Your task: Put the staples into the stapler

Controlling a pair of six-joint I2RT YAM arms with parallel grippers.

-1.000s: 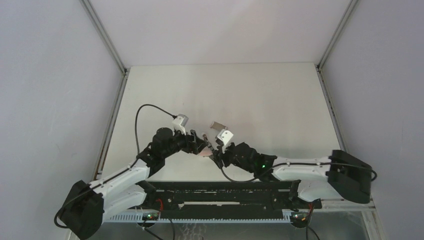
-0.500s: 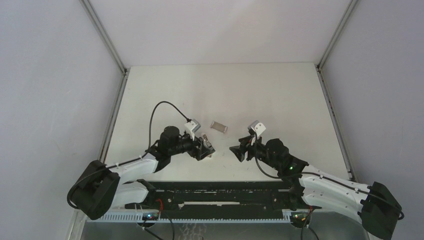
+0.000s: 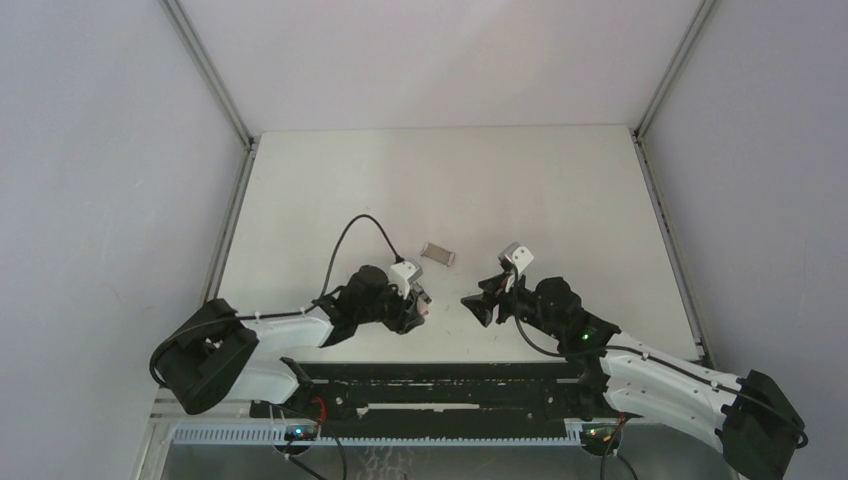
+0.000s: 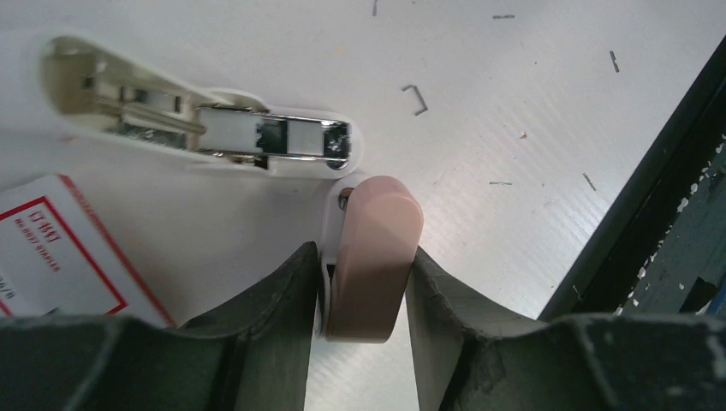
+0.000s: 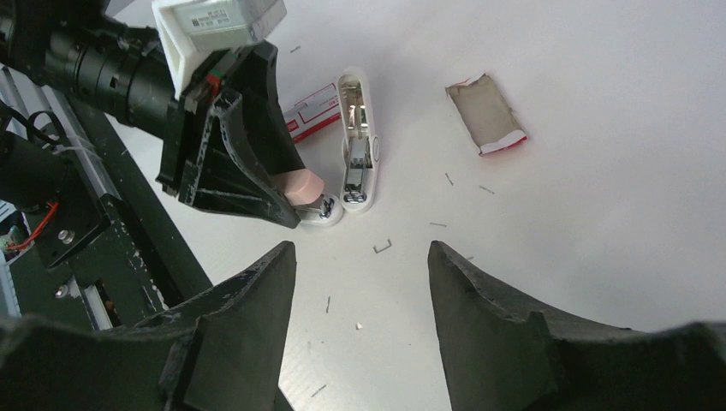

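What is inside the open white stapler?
Inside the stapler you can see a shiny metal track and a small white block. The deeper parts are covered and in shadow, so I cannot tell whether it is loaded.

A white stapler (image 5: pixel 356 145) lies swung open on the table (image 3: pixel 500 180), toward its 6 o'clock edge, with the metal magazine channel facing up and uncovered. A separate pink-topped stapler, with its own white base, sits between the two fingers of the left hand (image 4: pixel 363 282). A red-and-white staple box (image 5: pixel 312 107) lies flat just beside the stapler, at 10 o'clock from it in the right wrist view. A torn cardboard piece (image 5: pixel 485 114), grey-brown with a red-and-white edge, lies apart at 2 o'clock. Loose staples (image 4: pixel 415 98) are scattered beyond the open stapler's rounded front end.
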